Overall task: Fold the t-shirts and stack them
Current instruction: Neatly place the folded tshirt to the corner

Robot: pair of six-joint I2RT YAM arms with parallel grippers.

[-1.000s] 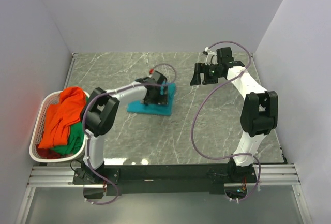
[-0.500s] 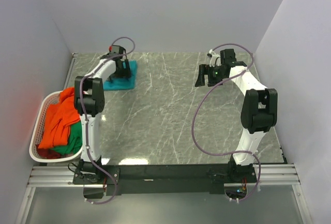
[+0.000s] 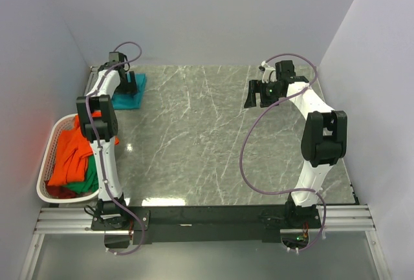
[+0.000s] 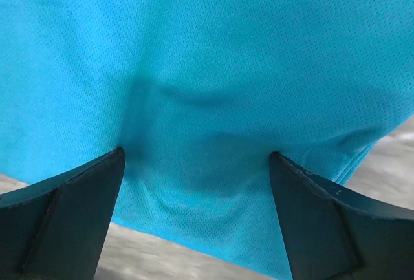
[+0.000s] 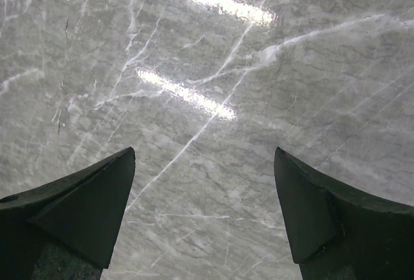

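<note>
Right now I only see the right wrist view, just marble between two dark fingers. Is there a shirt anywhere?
Observer: Yes, a teal shirt lies folded at the far left corner of the table.
Operator: Is anything touching it?
Observer: The left gripper is open, fingertips seemingly resting on the cloth.
Operator: Any more shirts?
Observer: An orange shirt and a green shirt sit in a white basket at the left edge.
</note>
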